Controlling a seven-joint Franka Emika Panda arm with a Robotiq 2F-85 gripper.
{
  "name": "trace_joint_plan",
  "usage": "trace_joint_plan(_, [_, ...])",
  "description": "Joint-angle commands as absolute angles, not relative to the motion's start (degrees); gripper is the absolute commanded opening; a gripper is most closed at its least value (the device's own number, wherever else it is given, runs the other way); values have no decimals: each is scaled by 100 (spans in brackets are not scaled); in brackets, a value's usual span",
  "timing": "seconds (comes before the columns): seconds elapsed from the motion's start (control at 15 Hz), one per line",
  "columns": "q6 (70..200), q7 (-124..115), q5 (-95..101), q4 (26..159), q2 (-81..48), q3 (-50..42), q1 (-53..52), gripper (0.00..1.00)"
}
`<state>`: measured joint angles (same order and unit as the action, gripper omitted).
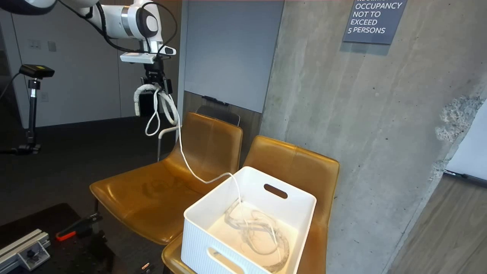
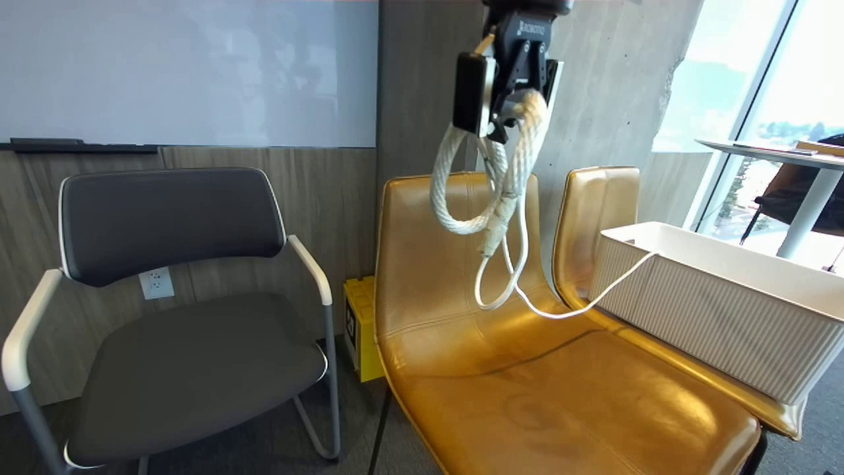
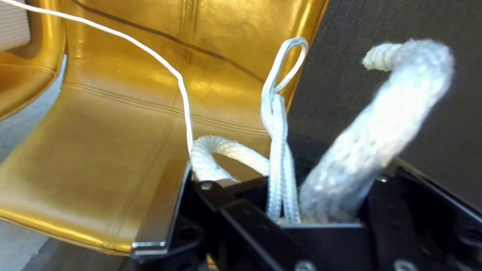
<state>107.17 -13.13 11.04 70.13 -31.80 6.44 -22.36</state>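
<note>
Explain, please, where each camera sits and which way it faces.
In an exterior view: away from the arm, looking down at the white bin and tan chairs, toward a concrete wall; arm and pincer show.
In an exterior view: away from the arm, facing a grey chair, a whiteboard and the tan chairs; only the pincer end shows.
Wrist view: on the arm behind the pincer, looking past it at one tan chair; pincer parts show below.
Both exterior views share the white bin, tan chairs, pincer and white rope.

We see, in an exterior view, a grey armchair [image 2: 198, 356] (left), a yellow box [image 2: 366, 330] (to its right) and a whiteboard [image 2: 188, 72] (far side).
</note>
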Motion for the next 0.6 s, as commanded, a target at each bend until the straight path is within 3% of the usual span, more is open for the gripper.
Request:
trace_joint_plan(0.0, [10858,-1411,1030,7929,-2736,543,-1947,0])
trace_joint_plan(0.53, [11180,-1491,1205,8990,-2464,420,-1660,0])
